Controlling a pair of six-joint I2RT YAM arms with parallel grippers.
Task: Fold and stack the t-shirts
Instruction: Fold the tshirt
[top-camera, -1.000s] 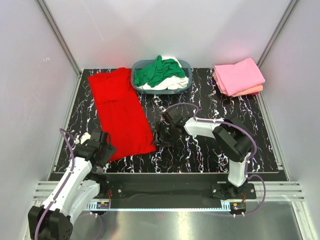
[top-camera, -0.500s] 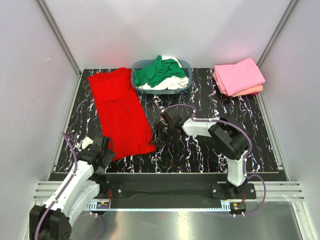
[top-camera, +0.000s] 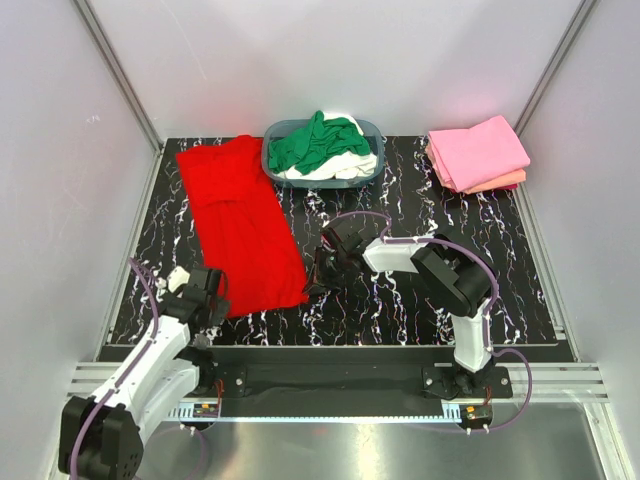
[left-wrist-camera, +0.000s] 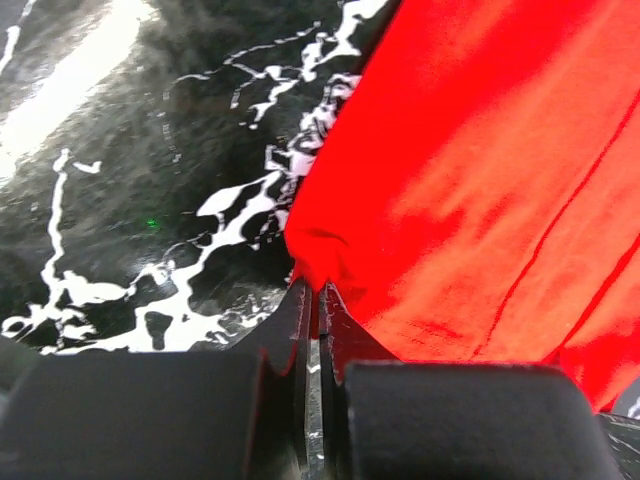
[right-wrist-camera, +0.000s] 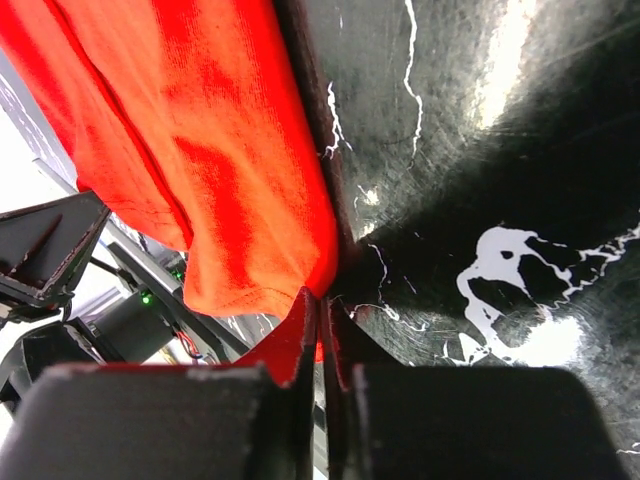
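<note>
From above, the near corners of the red t-shirt (top-camera: 240, 230) vanish under the left gripper (top-camera: 206, 290) and right gripper (top-camera: 322, 272); both wrist views crop the shirt at their edges (its hem disappears between the jaws). The white t-shirt (top-camera: 340, 168) lies mostly buried under the green t-shirt (top-camera: 310, 145); only an edge of the salmon t-shirt (top-camera: 505, 183) shows beneath the pink t-shirt (top-camera: 478, 152).

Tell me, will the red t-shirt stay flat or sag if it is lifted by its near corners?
It will probably sag: the red t-shirt bunches into soft wrinkles where the left gripper and the right gripper pinch it. It looks thin, so it is likely light.
</note>
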